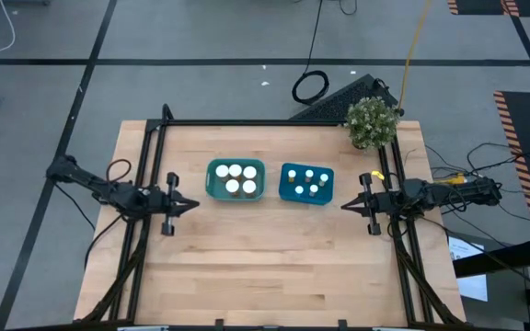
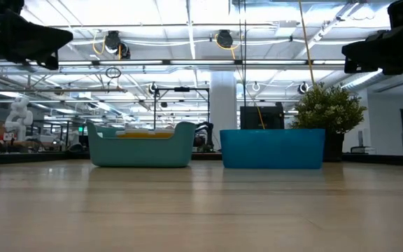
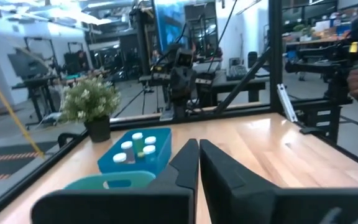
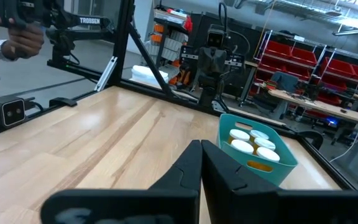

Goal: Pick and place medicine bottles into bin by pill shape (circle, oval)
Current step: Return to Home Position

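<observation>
1. Now we see the left gripper with its fingers pressed together and nothing between them; it hangs above the table just to the left of the teal bin, pointing toward it.
2. We see the right gripper likewise clenched on nothing, its fingers meeting at the tips; it hangs on the far side of the blue bin from the teal bin, pointing back toward the bins.
3. We find the larger medicine bottles, white caps up, all standing inside the teal bin; in the right wrist view their caps show above the rim and a yellow-orange band shows below them.
4. We find the smaller medicine bottles inside the blue bin, which sits just to the right of the teal bin; the two bins are close but we can see a narrow strip of table between them.
5. We see no bottle on the bare wood around the teal bin.
6. We note a potted plant at the back right corner of the table, beyond the blue bin from the teal bin.
7. We notice a person's hand with a wristband holding dark equipment in the room beyond the table edge, well away from the teal bin.
</observation>
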